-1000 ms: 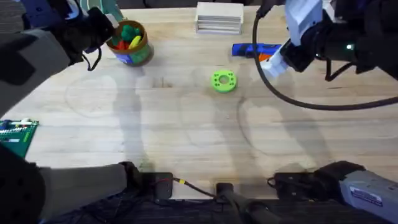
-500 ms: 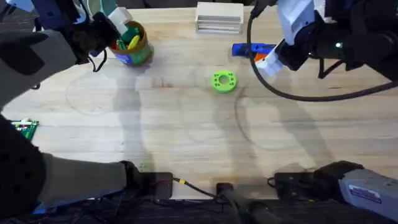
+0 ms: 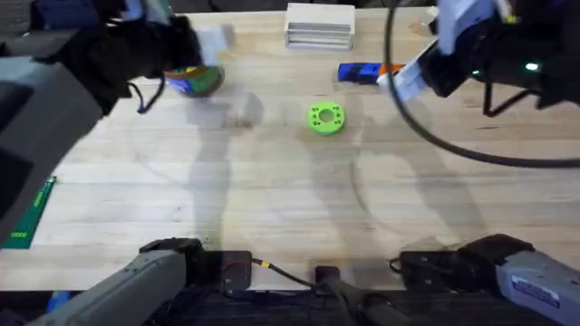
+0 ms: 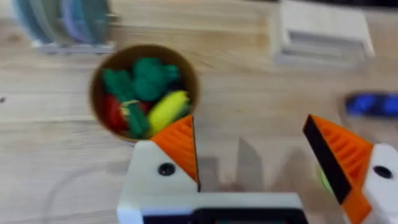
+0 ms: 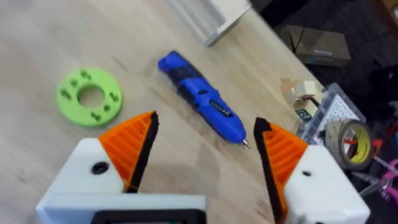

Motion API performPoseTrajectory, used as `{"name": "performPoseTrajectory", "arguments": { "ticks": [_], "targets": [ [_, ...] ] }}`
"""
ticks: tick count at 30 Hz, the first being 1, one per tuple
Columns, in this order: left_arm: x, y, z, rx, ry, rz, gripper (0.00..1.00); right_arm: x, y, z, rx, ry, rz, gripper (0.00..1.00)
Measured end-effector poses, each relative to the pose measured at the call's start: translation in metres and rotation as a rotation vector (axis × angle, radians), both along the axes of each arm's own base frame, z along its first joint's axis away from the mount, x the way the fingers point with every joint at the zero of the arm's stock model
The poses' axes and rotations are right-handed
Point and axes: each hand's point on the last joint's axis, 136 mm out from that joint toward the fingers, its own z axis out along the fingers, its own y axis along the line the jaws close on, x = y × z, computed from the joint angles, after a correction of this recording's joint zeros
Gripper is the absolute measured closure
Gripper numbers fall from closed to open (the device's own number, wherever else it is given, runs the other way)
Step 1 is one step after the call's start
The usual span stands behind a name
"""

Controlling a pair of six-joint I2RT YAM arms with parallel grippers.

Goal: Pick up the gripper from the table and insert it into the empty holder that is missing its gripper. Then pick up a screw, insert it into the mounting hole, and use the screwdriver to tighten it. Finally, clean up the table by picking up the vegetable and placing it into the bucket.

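The bucket [image 4: 93, 102] holds a dark green leafy vegetable [image 4: 148, 78] among red and yellow toy pieces. My left gripper [image 4: 255, 155] hovers open just beside the bucket [image 3: 201, 81], nothing between its orange pads. The blue screwdriver [image 5: 202, 102] lies flat on the wood at the back right [image 3: 362, 71]. My right gripper [image 5: 205, 152] hangs open above the screwdriver's tip end, holding nothing; overhead the right gripper [image 3: 399, 77] is at the screwdriver's right end. The loose gripper, the holder and the screw are out of view.
A bright green ring with holes [image 3: 326, 119] lies mid-table. A white box [image 3: 319, 24] stands at the back edge. A green circuit board [image 3: 32, 213] sits at the left edge. Tape and small parts [image 5: 339, 127] lie beyond the table's right side.
My left arm has swung right and now covers most of the bucket from above. The right gripper has shifted slightly right and back near the screwdriver.
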Motion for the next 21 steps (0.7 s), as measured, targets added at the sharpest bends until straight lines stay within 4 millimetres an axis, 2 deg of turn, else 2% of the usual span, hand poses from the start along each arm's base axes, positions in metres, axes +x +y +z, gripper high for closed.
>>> {"name": "performPoseTrajectory", "arguments": {
  "ticks": [2, 4, 5, 7, 10, 11, 15, 16, 21],
  "targets": [
    [-0.015, -0.027, 0.002, 0.046, 0.012, -0.106, 0.005, -0.006, -0.002, 0.012, 0.062, -0.017, -0.040, 0.010],
    [-0.030, -0.052, 0.007, 0.079, 0.008, -0.204, 0.082, -0.016, -0.005, 0.022, 0.130, -0.020, -0.085, 0.010],
    [-0.036, -0.062, 0.009, 0.090, 0.003, -0.245, 0.194, -0.020, -0.006, 0.024, 0.157, -0.016, -0.104, 0.010],
    [-0.053, -0.084, 0.015, 0.108, -0.009, -0.330, 0.505, -0.031, -0.010, 0.028, 0.212, 0.001, -0.146, 0.010],
    [-0.076, -0.105, 0.021, 0.128, -0.016, -0.424, 0.952, -0.051, -0.016, 0.027, 0.272, 0.046, -0.202, 0.010],
    [-0.083, -0.110, 0.021, 0.132, -0.012, -0.447, 0.981, -0.058, -0.018, 0.026, 0.282, 0.063, -0.216, 0.010],
    [-0.112, -0.125, 0.017, 0.144, 0.028, -0.533, 0.983, -0.081, -0.025, 0.024, 0.307, 0.101, -0.249, 0.010],
    [-0.117, -0.128, 0.016, 0.151, 0.035, -0.553, 0.922, -0.085, -0.026, 0.024, 0.311, 0.108, -0.255, 0.009],
    [-0.133, -0.132, 0.010, 0.157, 0.076, -0.592, 0.135, -0.100, -0.031, 0.018, 0.307, 0.146, -0.272, 0.010]
  ]
}}
